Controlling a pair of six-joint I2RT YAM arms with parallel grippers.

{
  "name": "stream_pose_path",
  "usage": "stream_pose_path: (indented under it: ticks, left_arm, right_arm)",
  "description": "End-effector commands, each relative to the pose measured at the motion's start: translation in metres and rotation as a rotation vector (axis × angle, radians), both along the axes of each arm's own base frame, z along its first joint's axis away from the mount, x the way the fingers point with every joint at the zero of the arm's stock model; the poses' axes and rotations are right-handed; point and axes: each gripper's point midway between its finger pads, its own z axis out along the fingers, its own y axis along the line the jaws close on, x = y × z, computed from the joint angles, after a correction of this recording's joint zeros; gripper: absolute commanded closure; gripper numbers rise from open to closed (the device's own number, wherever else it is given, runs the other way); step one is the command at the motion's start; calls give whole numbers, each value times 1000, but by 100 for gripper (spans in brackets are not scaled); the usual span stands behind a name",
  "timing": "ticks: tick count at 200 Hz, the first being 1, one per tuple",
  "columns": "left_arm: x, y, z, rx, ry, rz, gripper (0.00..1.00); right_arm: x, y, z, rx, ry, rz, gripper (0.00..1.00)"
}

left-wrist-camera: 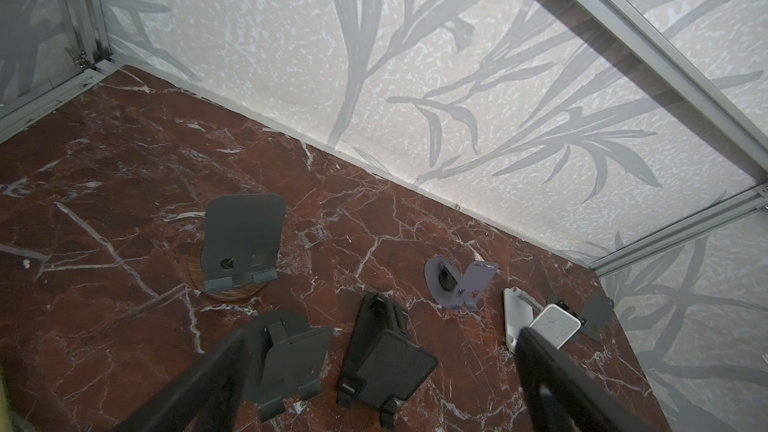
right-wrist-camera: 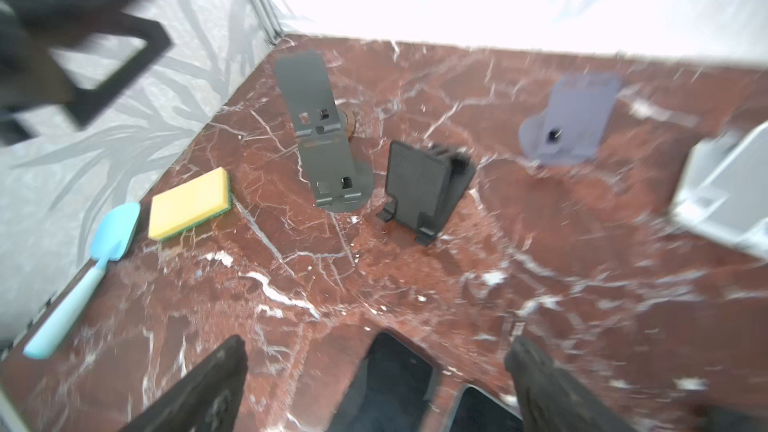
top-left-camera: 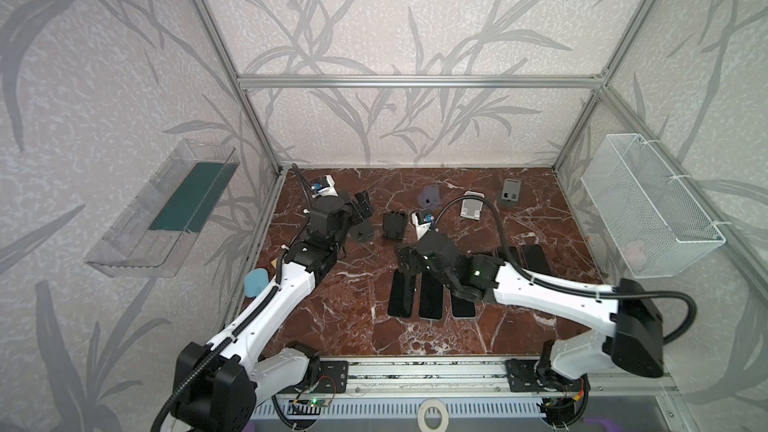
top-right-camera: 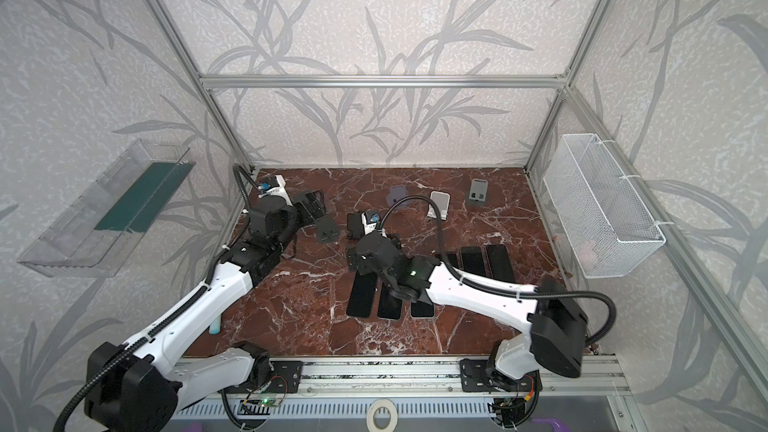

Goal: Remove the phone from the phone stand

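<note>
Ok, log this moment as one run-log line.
left hand: open, empty | right hand: open, over phone lying flat on table | stands: all empty

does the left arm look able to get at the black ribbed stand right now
Probably yes: the left gripper is open and empty, the black ribbed stand sits just ahead of it with nothing between, though a grey stand crowds one side.

Robot test cell, laboratory type. Evidence: aluminium frame (top-left-camera: pixel 415 81) enclosing the workspace, leaf-print panels (top-left-camera: pixel 374 14) as walls, marble-pattern surface (top-left-camera: pixel 353 326). Left arm (top-left-camera: pixel 266 309) and right arm (top-left-camera: pixel 552 290) are mounted on a rail (top-left-camera: pixel 424 371) at the front edge, with a bare circuit board (top-left-camera: pixel 311 403) below. Phones (top-left-camera: pixel 431 299) and stands (top-left-camera: pixel 393 226) sit on the surface. Wire basket (top-left-camera: pixel 648 209) and clear tray (top-left-camera: pixel 158 218) hang on the side walls.
</note>
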Motion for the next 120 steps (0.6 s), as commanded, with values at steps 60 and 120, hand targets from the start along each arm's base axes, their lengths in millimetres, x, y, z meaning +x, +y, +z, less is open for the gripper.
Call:
stream_pose_path:
  ticks: [60,120]
  left_arm:
    - [-5,35,43,297,-105,122,1]
    - [-44,86,5,149,-259,403,1]
  right_arm:
    - [-11,-120,41,-231,-547,-181,1]
    - [0,-143,3,-320,-578,-193,1]
